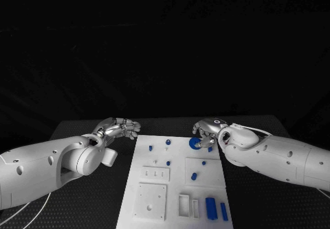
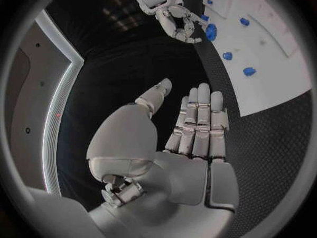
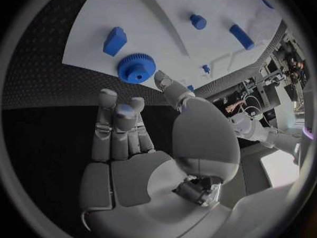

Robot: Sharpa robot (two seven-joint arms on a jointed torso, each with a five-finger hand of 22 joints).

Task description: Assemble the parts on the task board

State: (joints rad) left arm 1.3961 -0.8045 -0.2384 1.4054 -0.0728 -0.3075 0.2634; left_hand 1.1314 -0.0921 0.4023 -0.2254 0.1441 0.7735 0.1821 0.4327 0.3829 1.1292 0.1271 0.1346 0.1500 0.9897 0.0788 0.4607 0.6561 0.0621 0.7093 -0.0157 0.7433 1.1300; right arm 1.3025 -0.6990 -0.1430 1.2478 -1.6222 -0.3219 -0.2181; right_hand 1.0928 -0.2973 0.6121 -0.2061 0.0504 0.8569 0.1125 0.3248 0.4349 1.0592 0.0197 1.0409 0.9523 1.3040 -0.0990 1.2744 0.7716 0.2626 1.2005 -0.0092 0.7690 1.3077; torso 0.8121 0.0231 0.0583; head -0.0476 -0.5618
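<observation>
my right hand [image 3: 142, 158] hovers released by the blue gear [image 3: 137, 68] on the task board [image 1: 175, 191]; small, rigid, probably light, best pinched by its toothed rim. left hand [image 2: 178, 143] released too.

Task board [image 1: 155, 191]: matt white, smooth. Gear [image 3: 137, 68]: blue plastic, ridged rim. Tabletop [image 3: 46, 63]: black, dimpled texture. Right hand [image 3: 132, 127]: satin silver metal.

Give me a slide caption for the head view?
Right hand hovers by a blue gear on the task board; left hand waits open.
</observation>
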